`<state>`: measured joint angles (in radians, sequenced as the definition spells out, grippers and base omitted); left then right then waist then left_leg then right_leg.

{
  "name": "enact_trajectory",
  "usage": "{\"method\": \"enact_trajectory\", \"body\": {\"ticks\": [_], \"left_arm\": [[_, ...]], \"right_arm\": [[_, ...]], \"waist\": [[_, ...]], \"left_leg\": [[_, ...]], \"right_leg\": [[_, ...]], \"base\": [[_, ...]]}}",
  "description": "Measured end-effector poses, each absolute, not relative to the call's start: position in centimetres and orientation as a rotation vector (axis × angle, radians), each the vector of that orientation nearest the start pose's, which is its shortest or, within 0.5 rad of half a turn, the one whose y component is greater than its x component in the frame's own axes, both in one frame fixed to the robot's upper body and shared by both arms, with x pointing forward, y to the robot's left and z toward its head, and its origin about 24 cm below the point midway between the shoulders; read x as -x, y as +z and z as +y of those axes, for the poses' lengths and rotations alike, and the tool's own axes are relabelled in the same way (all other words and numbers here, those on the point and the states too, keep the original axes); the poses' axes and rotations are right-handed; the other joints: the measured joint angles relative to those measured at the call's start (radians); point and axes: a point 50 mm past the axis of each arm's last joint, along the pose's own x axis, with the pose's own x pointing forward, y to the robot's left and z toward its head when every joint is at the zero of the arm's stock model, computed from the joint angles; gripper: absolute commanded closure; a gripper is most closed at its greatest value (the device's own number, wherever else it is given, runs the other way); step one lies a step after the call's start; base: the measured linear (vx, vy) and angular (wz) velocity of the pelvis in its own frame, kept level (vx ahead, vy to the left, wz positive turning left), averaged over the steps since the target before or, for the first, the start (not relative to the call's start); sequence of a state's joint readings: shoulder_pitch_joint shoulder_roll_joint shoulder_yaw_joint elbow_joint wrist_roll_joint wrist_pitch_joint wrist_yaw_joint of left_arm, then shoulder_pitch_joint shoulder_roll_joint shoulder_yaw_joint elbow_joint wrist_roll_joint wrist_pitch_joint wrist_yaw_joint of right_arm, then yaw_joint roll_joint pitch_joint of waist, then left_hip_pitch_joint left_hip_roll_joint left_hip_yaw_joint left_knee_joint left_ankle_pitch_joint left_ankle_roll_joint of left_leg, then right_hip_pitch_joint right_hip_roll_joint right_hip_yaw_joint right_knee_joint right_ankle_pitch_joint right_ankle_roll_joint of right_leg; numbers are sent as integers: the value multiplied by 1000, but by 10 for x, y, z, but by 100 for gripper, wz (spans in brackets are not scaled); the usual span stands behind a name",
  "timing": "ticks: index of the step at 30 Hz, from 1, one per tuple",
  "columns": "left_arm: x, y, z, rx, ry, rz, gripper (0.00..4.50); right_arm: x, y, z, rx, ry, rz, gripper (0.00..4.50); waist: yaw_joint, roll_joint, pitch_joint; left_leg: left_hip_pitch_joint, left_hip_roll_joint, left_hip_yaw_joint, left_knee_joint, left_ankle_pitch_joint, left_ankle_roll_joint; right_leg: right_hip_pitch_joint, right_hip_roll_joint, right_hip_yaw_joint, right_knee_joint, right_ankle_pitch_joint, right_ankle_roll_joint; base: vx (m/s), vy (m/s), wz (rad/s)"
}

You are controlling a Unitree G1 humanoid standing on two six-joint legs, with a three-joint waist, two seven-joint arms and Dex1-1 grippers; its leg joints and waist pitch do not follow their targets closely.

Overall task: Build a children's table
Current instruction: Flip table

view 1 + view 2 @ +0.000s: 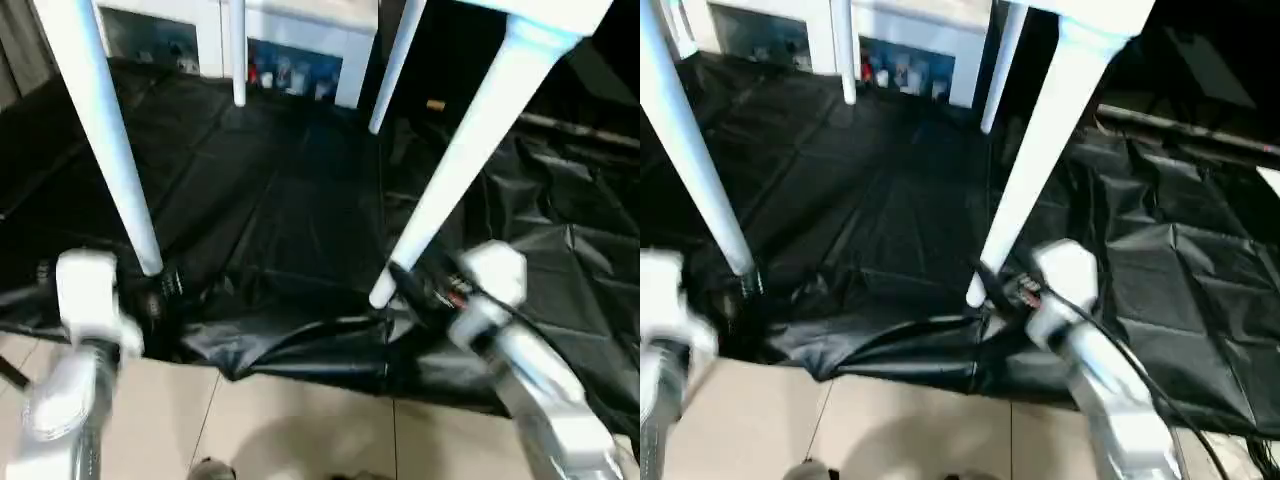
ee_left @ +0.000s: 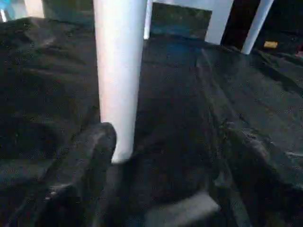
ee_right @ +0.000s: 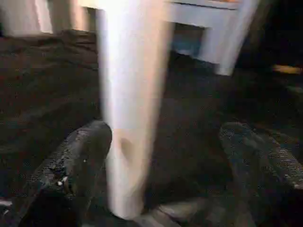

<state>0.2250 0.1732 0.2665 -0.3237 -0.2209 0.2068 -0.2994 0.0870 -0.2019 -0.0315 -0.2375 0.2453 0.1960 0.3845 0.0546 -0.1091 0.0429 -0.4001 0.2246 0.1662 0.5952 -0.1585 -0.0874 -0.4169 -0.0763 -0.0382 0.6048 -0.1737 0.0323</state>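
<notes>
The white plastic children's table (image 1: 520, 15) stood upright on its four tapered tube legs on the crinkled black plastic sheet (image 1: 290, 200). My left gripper (image 2: 156, 156) stood open around the near-left leg (image 1: 110, 150) at the sheet's front edge, clear of it. My right gripper (image 3: 170, 156) was spread wide around the near-right leg (image 1: 460, 150), gripping nothing.

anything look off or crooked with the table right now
Nothing is damaged. The children's table stands on its legs on the black sheet, which is rumpled at its near edge. The near right leg slants in the head view, maybe only from the camera's tilt.
</notes>
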Motion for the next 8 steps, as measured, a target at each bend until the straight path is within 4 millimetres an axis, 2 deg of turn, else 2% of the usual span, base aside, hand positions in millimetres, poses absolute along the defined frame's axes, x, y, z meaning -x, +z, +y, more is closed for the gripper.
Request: {"method": "enact_trajectory", "body": {"ticks": [4,5,8], "left_arm": [[-198,66,225,-9,43,38,15],[-198,70,226,-47,63,27,15],[-198,73,226,-84,56,29,15]], "right_arm": [[-229,59,-184,-57,278,90,32],[-228,60,-184,-68,271,92,32],[-226,62,-184,-87,269,90,32]], "waist": [[-6,1,1],[-15,2,1],[-30,11,6]], "left_leg": [[0,-1,-5,0,0,0],[0,-2,-12,0,0,0],[2,-1,-26,0,0,0]], "right_leg": [[0,2,-6,-10,0,0],[1,2,-9,-15,0,0],[15,-1,-29,-35,0,0]], "base": [[-41,11,0],[0,0,0],[0,0,0]]}}
